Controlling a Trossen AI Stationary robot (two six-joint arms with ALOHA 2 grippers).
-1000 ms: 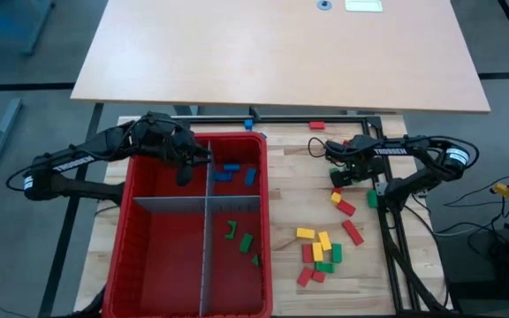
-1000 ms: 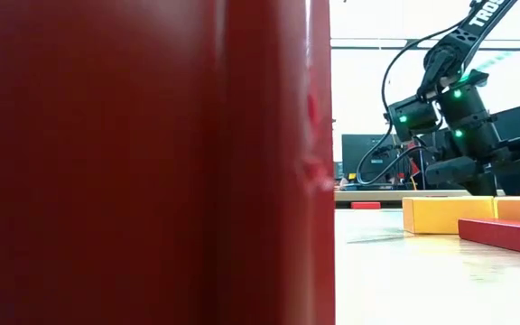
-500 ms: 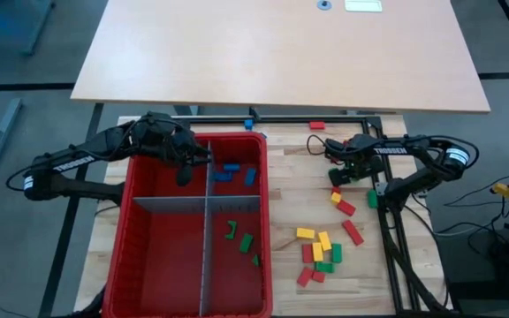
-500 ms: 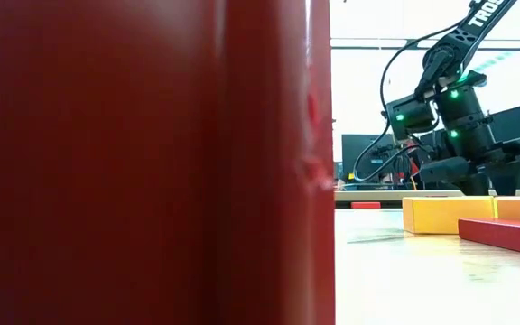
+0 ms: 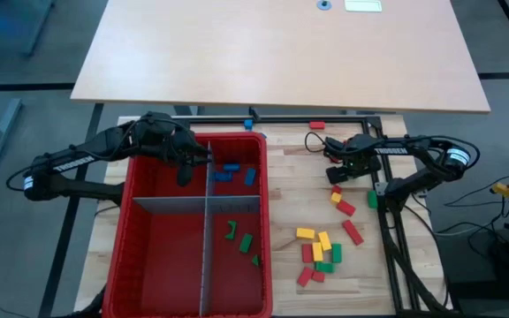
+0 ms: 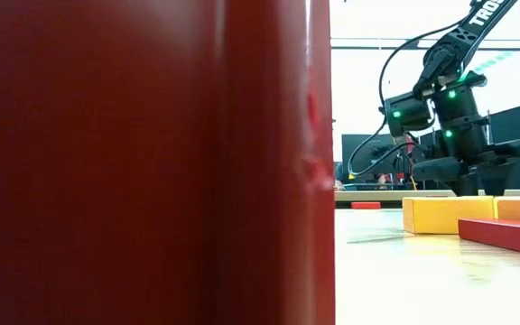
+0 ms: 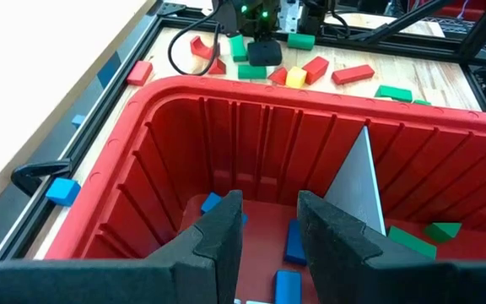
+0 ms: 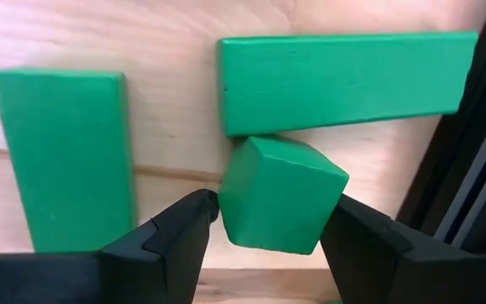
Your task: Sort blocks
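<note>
Bench: bare wood between red bin and the loose blocks near the right edge. Right hand: low by the far right rail, fingers parted around a green cube, one finger touching it. Two flat green blocks lie beside it. Left hand: released, empty, over the bin's far compartment holding blue blocks.

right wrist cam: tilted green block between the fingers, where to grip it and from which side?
Probably across its two side faces, coming straight down from above. The tilted green block sits cocked between the right gripper, whose fingers already flank those faces. The long green block touches its far edge, so closing along that other axis looks blocked.
</note>
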